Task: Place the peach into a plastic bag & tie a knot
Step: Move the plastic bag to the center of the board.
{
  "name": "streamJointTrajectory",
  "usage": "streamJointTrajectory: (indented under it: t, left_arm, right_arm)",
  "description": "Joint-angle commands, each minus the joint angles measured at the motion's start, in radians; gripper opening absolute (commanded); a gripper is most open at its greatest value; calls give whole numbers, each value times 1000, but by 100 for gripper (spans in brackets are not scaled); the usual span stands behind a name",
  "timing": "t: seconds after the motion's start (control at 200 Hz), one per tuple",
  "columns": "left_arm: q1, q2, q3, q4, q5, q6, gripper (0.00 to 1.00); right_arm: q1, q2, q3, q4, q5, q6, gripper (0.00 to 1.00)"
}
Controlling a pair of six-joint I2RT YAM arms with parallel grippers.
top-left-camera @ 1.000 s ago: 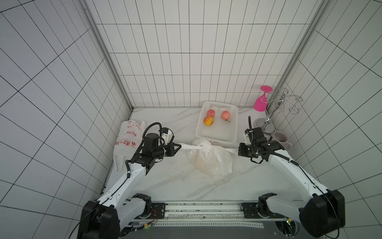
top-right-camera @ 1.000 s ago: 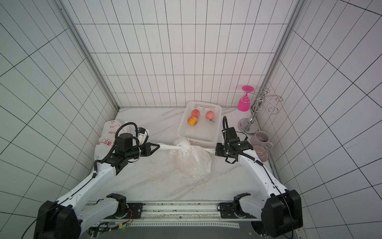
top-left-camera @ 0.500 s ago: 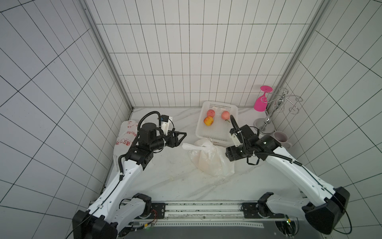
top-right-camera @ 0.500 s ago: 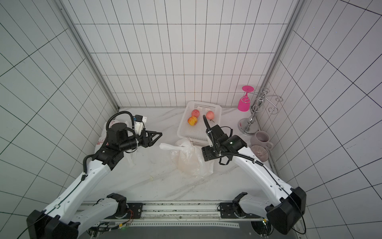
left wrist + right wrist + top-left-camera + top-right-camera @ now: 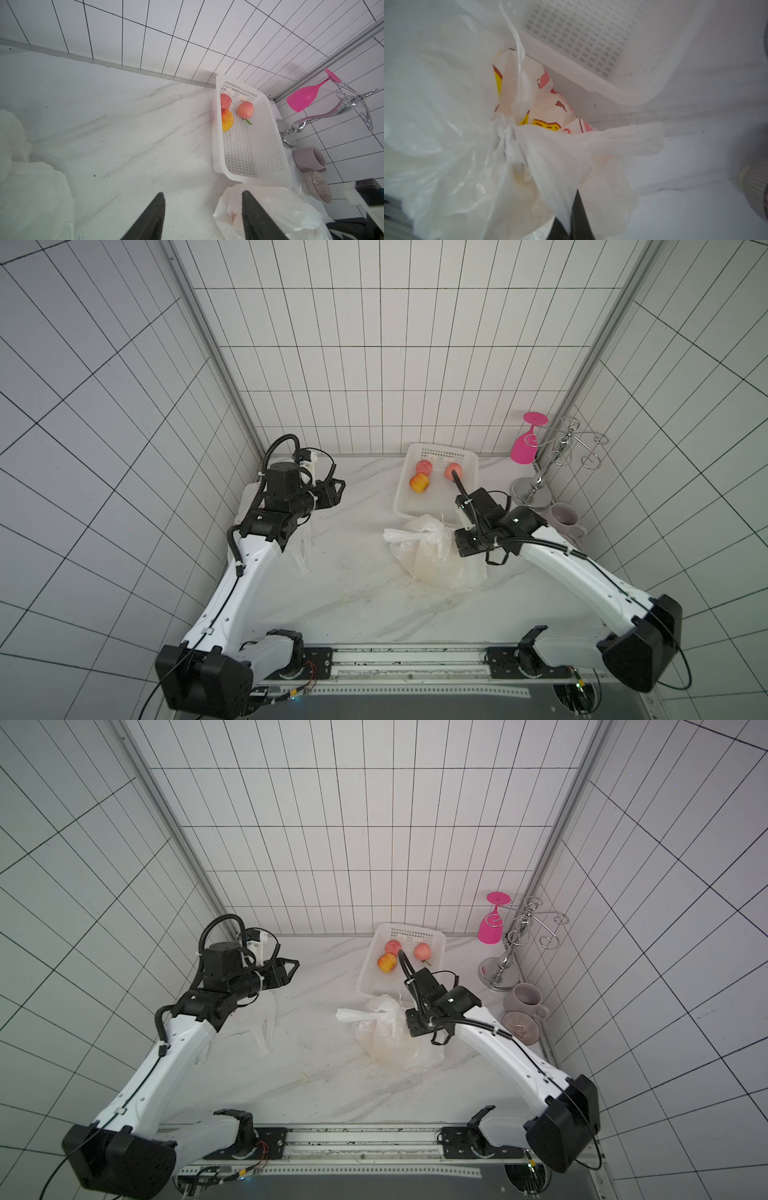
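My right gripper (image 5: 576,201) is clamped on a flap of the translucent white plastic bag (image 5: 446,99), the film pinched between its two black fingers. Just beyond them the bag's neck is bunched into a tight twist (image 5: 506,128), which I read as a knot already pulled tight. My left gripper (image 5: 203,218) hangs well apart from the bag, jaws spread and empty. The peach (image 5: 428,568) shows as a pale orange mass through the film, inside the bag on the marble tabletop (image 5: 353,593), just in front of the white perforated plastic basket (image 5: 432,508). So the bagging looks done and the tying too. Next, I judge, my right has only to let go of the bag.
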Motion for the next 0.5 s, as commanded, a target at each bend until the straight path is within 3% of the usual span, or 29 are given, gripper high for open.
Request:
streamJointTrajectory:
  t: [0.0,0.175,0.285,0.465,0.495]
  left_arm:
    - [-1,-23,-12,-13,-30,-9,60]
    - [-1,-8,-3,-38,-98,-15,60]
    - [-3,-3,-6,-55,-132,-14,60]
    - [-15,-6,-25,-92,-203,-7,62]
    - [-13,-10,-32,-112,-247,-3,62]
  right_arm:
    - [-96,-125,-74,-167,31,86,0]
    - [-339,-169,-42,-273,130,118,0]
    - [-484,-171,-52,-133,97,90,0]
    - [-551,-40,-27,88,17,67,0]
    - [-551,-13,-20,82,19,63,7]
